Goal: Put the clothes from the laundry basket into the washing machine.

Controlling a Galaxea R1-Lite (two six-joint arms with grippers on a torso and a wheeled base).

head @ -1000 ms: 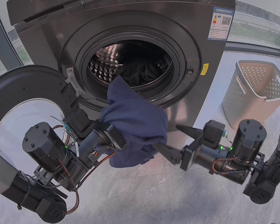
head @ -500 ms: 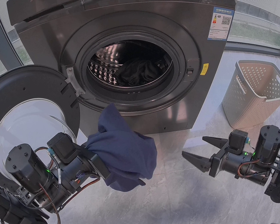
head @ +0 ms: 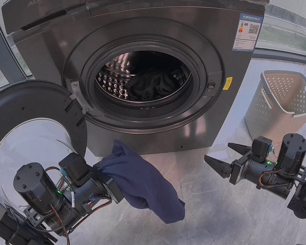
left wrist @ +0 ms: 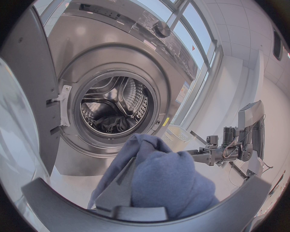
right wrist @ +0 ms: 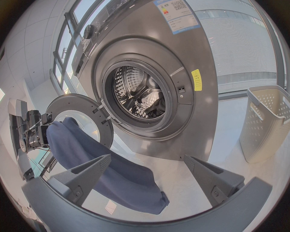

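Observation:
A dark blue garment (head: 141, 180) hangs over my left gripper (head: 119, 173), which is shut on it, low in front of the washing machine (head: 141, 23) and below its open porthole (head: 144, 78). The cloth droops toward the floor and hides the fingertips; in the left wrist view the blue garment (left wrist: 169, 178) covers one finger. Dark clothes (head: 150, 84) lie inside the drum. My right gripper (head: 218, 152) is open and holds nothing, out to the right above the floor. The laundry basket (head: 285, 102) stands right of the machine, and its visible inside is bare.
The round machine door (head: 24, 117) is swung fully open on the left, just behind my left arm. Grey tiled floor (head: 206, 209) lies open between the arms. Windows run behind and beside the machine.
My left gripper has pulled down and back from the porthole with the blue garment, which now hangs lower. The right gripper has drawn back to the right. The head view shifted slightly.

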